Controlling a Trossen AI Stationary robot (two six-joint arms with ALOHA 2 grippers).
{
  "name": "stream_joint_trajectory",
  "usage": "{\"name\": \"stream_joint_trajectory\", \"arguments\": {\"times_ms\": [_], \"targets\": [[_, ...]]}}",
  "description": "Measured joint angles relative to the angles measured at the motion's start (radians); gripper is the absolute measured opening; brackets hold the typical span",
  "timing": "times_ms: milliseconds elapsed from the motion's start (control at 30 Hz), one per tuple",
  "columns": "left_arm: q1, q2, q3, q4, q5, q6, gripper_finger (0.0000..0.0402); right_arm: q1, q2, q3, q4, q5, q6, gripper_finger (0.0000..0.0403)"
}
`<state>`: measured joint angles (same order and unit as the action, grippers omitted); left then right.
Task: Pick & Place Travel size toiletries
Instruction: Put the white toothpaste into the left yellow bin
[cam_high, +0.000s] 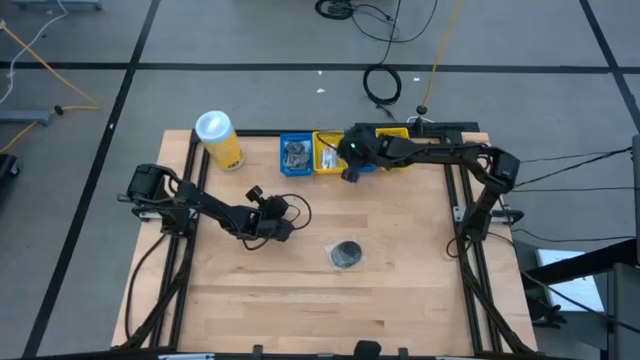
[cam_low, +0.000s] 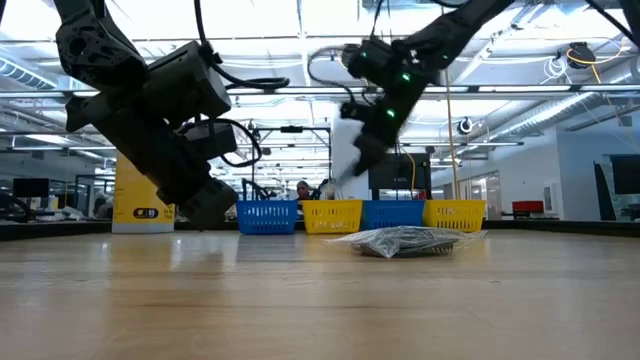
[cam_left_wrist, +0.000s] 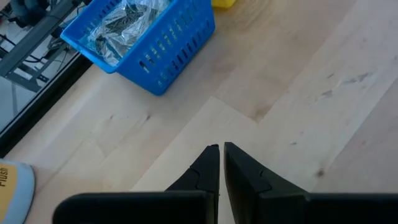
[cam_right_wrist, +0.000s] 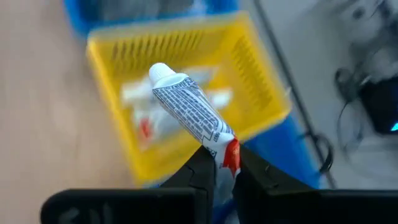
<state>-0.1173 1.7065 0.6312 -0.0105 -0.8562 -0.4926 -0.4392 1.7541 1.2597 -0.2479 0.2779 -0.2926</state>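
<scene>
My right gripper hovers above the yellow bin at the table's far edge, shut on a white tube with grey print, a white cap and a red mark. More white tubes with red marks lie in that bin. A dark round disc in a clear wrapper rests flat on the table's middle. My left gripper is shut and empty, above bare wood left of the disc. The blue bin holds several clear-wrapped dark items. My right gripper pinches the tube's flat tail end, by the red mark, between its two fingers. The tube is lifted clear above the yellow bin and sticks out beyond the fingertips, its capped end away from the gripper.
A row of blue and yellow bins stands along the far edge. The big yellow canister with white lid stands at the far left. A black frame runs along the table's sides. Bare wood fills the near half.
</scene>
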Motion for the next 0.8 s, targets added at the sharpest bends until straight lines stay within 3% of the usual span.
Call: {"name": "stream_joint_trajectory", "arguments": {"times_ms": [400, 800], "targets": [[0.0, 0.0, 0.0, 0.01, 0.019, 0.017, 0.0026, -0.017, 0.085, 0.055, -0.051, -0.047, -0.094, 0.0028], [0.0, 0.0, 0.0, 0.012, 0.021, 0.017, 0.0026, -0.021, 0.127, 0.053, 0.047, 0.086, 0.002, 0.004]]}}
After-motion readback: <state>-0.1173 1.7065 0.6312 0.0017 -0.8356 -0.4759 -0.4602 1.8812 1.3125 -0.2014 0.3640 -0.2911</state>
